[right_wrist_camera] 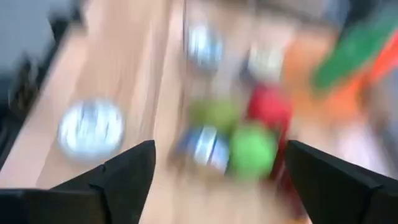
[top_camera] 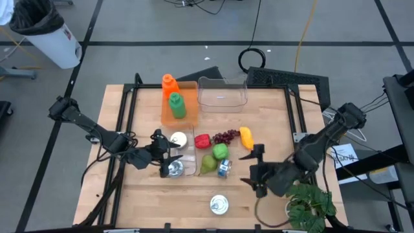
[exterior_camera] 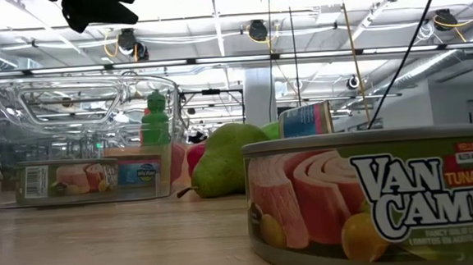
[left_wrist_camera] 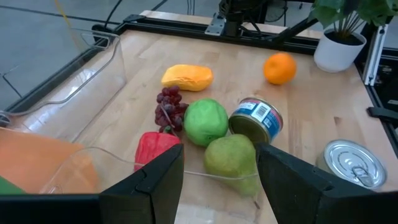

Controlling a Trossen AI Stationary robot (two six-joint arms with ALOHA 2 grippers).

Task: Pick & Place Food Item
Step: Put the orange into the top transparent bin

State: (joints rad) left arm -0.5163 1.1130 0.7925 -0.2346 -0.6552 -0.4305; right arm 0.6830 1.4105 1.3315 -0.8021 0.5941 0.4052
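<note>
The right pincer (top_camera: 253,167) hovers wide open and empty just right of the green pear (top_camera: 207,164) on the wooden worktop (top_camera: 149,200). Left of the pear, the left pincer (top_camera: 169,159) hangs over the clear plastic bin (top_camera: 189,166), fingers (left_wrist_camera: 155,183) narrowly parted, holding nothing.
</note>
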